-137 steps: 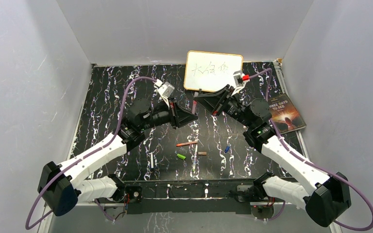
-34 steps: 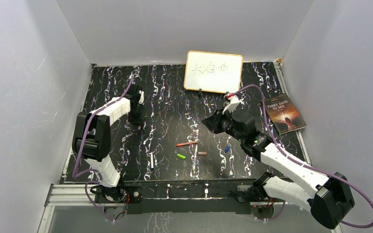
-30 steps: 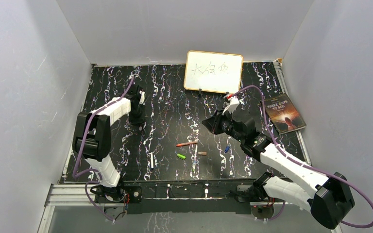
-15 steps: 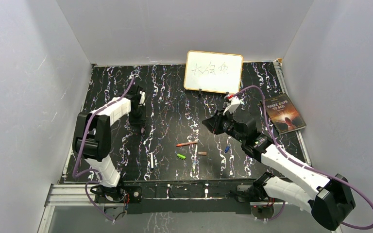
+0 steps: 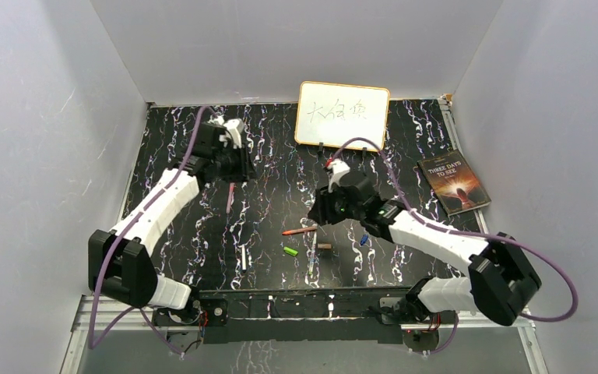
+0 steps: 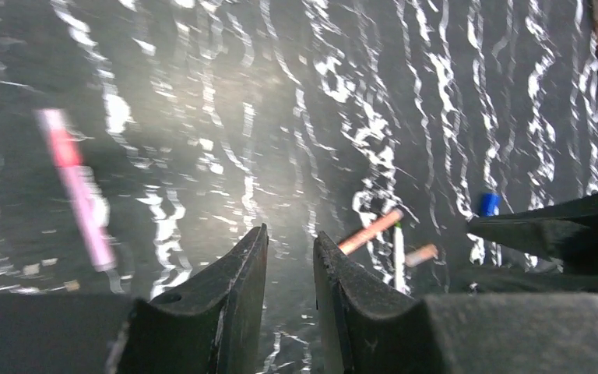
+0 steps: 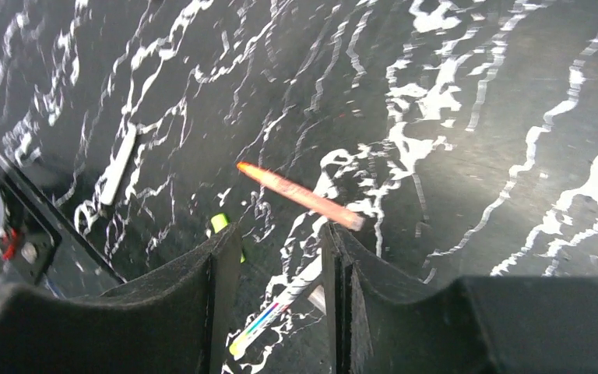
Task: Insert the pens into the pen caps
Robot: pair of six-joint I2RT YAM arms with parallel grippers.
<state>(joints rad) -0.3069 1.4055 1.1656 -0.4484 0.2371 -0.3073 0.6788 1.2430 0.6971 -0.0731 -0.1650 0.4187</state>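
On the table (image 5: 280,148) lie four pens (image 5: 300,231), three caps (image 5: 290,251); left fingers (image 6: 240,292) and right fingers (image 7: 209,300) gape empty.

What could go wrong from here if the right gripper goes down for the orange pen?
1. The orange pen lies close to the white pen and the green cap, so the open right gripper may well knock them aside on the way down.
2. The pen lies flat on the table; an off-centre pinch could probably roll it out of the fingers.
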